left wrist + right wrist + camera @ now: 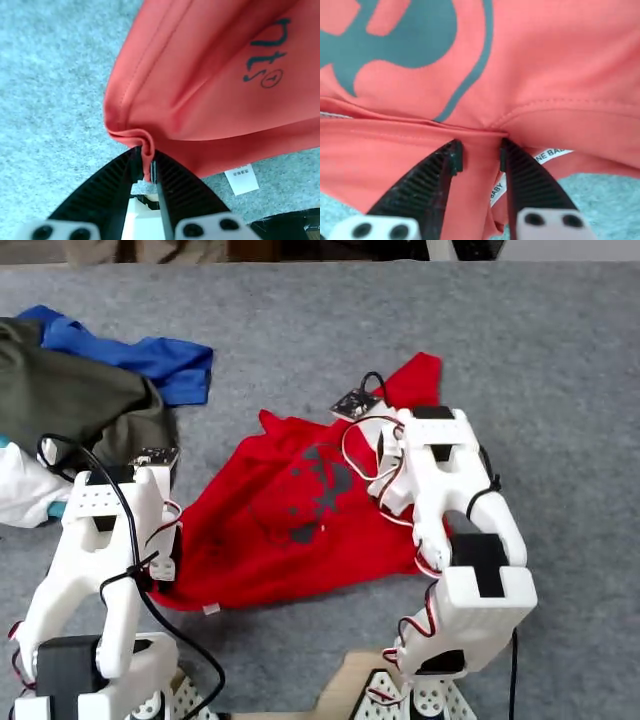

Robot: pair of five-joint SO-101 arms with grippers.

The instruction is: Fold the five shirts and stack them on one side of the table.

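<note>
Far left, the white shirt (20, 490) is cut off, tucked beside the green shirt (70, 390) and blue shirt (150, 360). The left gripper (145, 162) is clamped on the red shirt (290, 530) at its lower-left corner. That shirt lies crumpled mid-table (540, 350), running diagonally up-right. The right gripper (480, 150) rests on it with its jaws apart, and the right arm (470, 530) hides the shirt's edge.

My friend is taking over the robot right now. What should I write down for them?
Left hand: shut on an edge fold of the red shirt.
Right hand: open, fingers either side of a fold of the same shirt.
The red shirt lies unfolded in the middle of the table. The blue shirt, dark green shirt and white shirt lie heaped beside the left arm.
Done: nothing folded or stacked.
Left: fold every shirt, then stack them.
</note>
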